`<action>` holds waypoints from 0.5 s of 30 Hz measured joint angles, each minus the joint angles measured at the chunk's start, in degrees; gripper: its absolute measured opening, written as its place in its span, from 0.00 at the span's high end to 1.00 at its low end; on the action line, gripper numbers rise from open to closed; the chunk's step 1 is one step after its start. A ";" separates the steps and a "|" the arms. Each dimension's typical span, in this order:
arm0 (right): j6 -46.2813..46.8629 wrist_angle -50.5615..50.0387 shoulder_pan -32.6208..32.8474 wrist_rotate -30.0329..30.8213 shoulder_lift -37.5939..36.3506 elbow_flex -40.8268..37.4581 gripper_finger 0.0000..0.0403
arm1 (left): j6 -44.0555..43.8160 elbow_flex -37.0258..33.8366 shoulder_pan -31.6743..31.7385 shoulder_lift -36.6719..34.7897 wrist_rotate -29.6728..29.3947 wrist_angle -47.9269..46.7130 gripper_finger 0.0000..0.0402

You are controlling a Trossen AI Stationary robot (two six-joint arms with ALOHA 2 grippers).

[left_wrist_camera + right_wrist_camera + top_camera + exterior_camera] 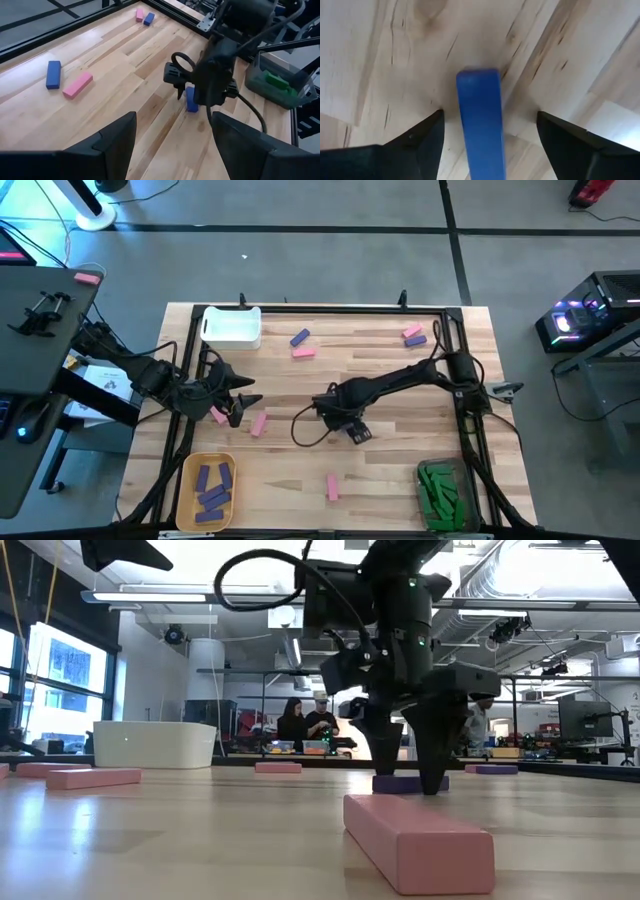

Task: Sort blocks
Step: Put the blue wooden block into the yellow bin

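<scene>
Blocks [303,352] lie scattered on the table [390,470] — flat pink and purple bars. We see one purple block [481,120] lying between our right gripper's [487,137] spread fingers mid-table — our left gripper [170,145] hovers open nearby.

right hand [341,430] lowered mid-table, fingers spread, left hand [240,402] open

No readable text, label, brand, number or sign is showing in any of the views. Nothing legible is appearing on the blocks, the bins, the arms or the worktop, and the screens and equipment in the room behind are showing nothing that can be made out as words.
</scene>
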 joint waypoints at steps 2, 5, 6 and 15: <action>0.35 0.38 -0.50 -0.31 -0.19 -1.38 0.36 | 0.02 -0.01 0.01 0.01 -0.01 0.06 0.39; 1.09 0.85 -0.92 -0.12 -0.28 -3.12 0.49 | 0.02 -0.01 0.01 -0.01 -0.04 0.06 0.39; 1.14 0.74 -0.96 -0.10 -0.28 -3.26 0.55 | 0.02 -0.01 0.01 0.00 -0.33 0.04 0.39; 9.25 -3.35 -2.68 -2.51 -2.70 2.61 0.94 | 9.45 -0.01 0.40 0.06 -3.19 0.99 0.39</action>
